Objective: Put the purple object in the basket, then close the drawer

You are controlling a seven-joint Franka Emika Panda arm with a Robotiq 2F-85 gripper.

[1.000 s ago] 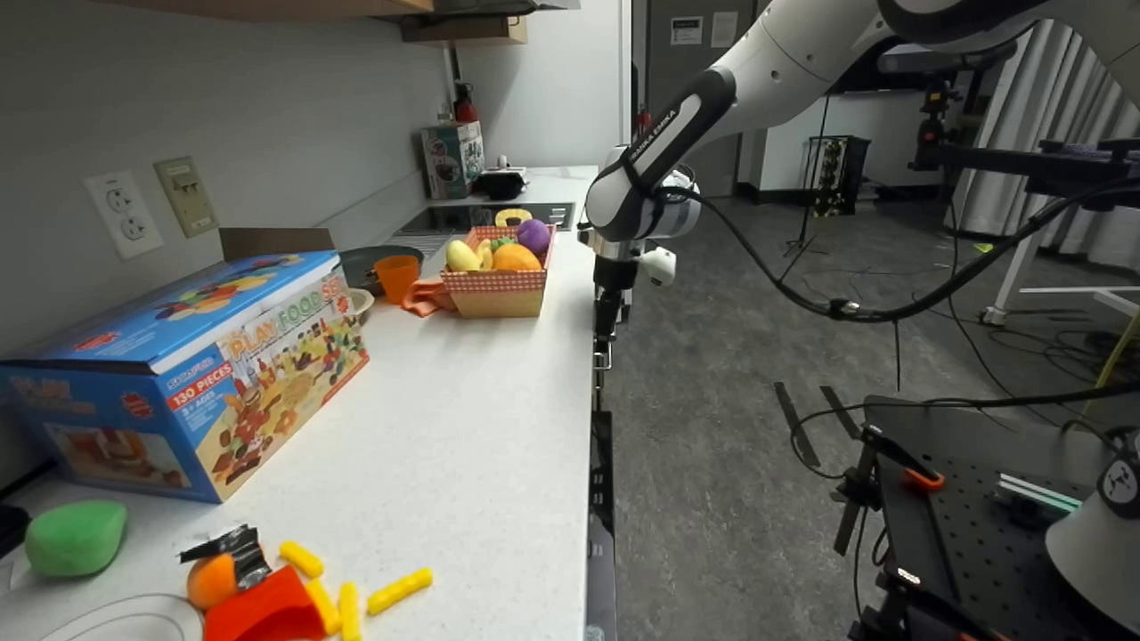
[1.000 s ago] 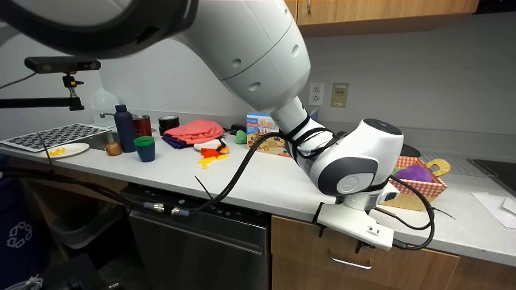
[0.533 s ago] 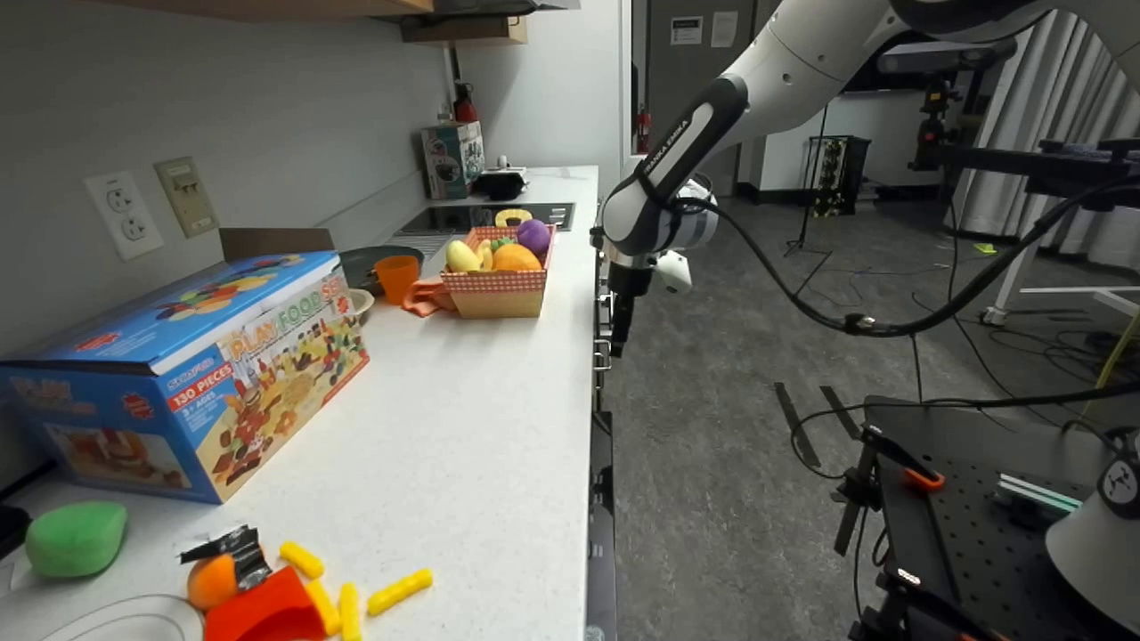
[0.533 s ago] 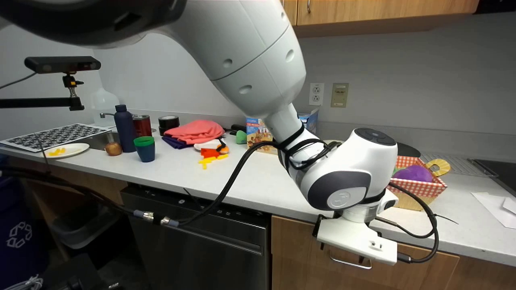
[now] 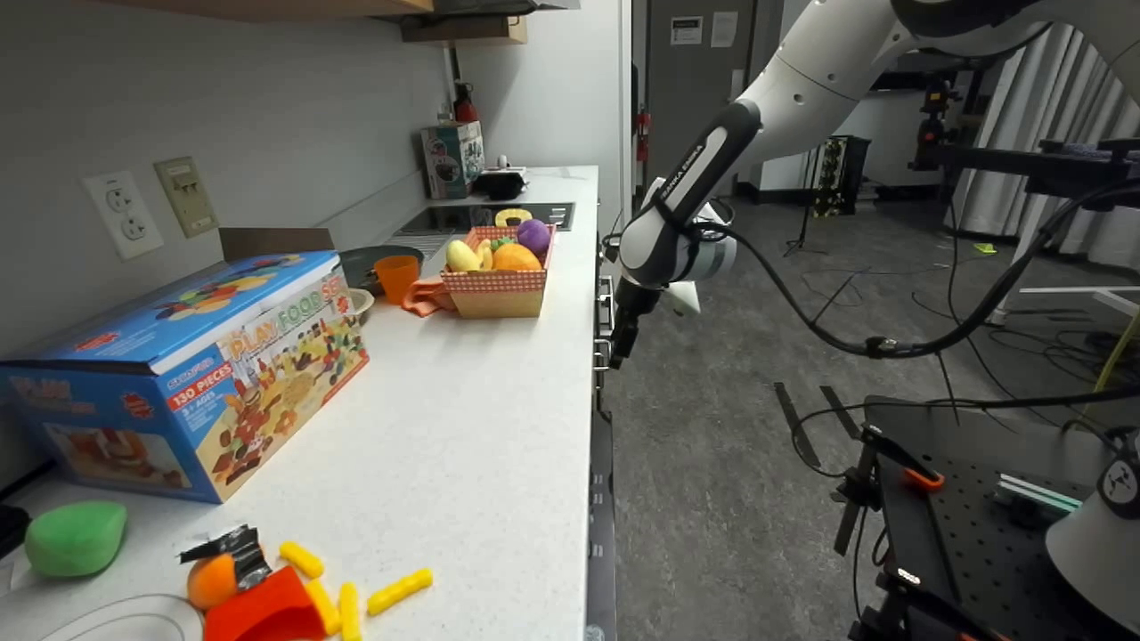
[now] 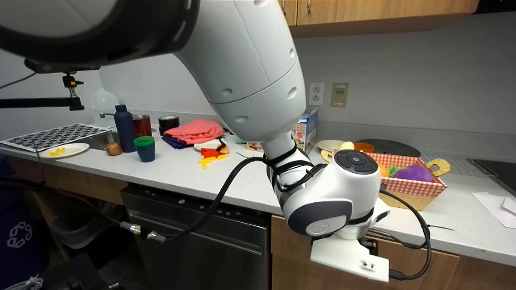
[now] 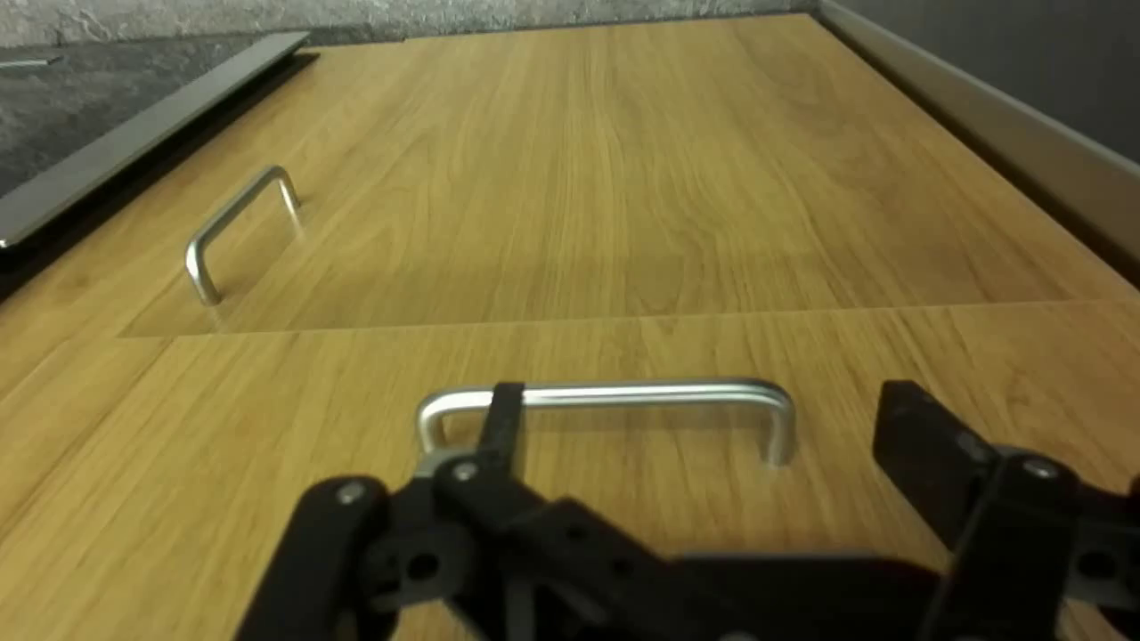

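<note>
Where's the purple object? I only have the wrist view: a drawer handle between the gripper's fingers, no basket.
Observer: The purple object is in the basket, as both exterior views show.
Operator: Basket standing on what?
Observer: On the counter, a little back from its front edge.
Operator: Gripper over the counter too?
Observer: No, in an exterior view the gripper is out past that edge.

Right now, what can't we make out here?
Drawer handle: hidden in an exterior view behind the white mount.
Contact: in the wrist view a finger overlaps the handle; depth unclear.
Basket: one end hidden in an exterior view by the robot's wrist.
Plate: cut off in an exterior view by the bottom edge.
</note>
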